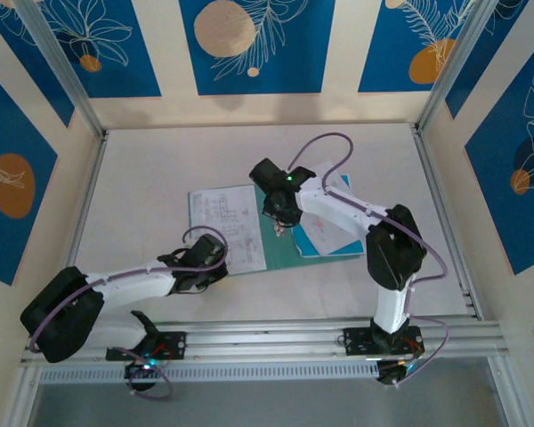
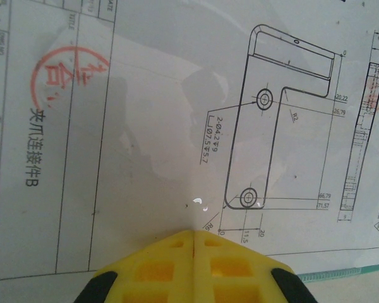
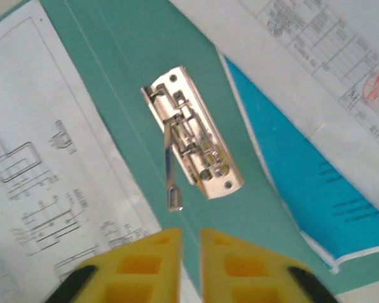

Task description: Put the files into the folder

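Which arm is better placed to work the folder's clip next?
Right, probably: the right gripper sits just before the clip on the folder, jaws slightly apart; the left gripper is shut over a printed sheet.

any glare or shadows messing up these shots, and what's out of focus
Left wrist: a soft grey shadow crosses the white sheet, its print sharp; the left tool at the bottom edge is fairly sharp. Right wrist: the metal clip glints brightly, the right tool is soft. Top view: even, soft light on the table.
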You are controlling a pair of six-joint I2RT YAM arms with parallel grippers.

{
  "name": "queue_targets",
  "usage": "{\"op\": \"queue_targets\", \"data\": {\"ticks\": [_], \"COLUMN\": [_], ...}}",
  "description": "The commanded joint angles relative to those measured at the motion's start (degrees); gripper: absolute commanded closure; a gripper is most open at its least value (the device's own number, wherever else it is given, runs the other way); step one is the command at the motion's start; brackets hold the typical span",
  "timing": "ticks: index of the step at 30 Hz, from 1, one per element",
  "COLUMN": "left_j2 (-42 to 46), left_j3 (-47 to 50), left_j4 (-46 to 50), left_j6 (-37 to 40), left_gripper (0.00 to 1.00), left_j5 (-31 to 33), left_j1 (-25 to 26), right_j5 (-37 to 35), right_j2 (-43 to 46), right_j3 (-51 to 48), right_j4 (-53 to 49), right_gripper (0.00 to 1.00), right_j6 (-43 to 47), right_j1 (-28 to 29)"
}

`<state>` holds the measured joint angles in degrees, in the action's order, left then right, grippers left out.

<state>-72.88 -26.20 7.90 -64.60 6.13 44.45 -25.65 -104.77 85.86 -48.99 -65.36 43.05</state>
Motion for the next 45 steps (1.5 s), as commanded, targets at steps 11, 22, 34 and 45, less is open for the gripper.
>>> {"op": "queue_targets", "data": {"ticks": [11,22,34,45], "left_j2": [-0.60,0.29,0.82,2.00], "left_j3": [1.24,1.16,1.15,1.09], "left_j4": [4.87,5.72,6.86,8.79], "left_j6": [0.13,0.50,1.00,1.82], "left_gripper": [1.00,1.00,1.00,1.00], "left_j5": [1.52,1.62,1.78,1.95], "left_j1": [0.43,0.42,0.14,-0.23], "right_j5": [23.03,26.34,28.95,32.81], "right_j2": [2.84,-5.00,-13.23,-17.47], "right_j3": [-15.05,-9.00,1.58,12.48], "right_j4": [22.84,26.66,26.41,22.40], "right_gripper": [0.29,0.32,0.37,0.39], "right_j6": [-9.76,-14.63,-13.65,-5.48], "right_j1": [-3.27,-6.35,-11.32,-14.97]}}
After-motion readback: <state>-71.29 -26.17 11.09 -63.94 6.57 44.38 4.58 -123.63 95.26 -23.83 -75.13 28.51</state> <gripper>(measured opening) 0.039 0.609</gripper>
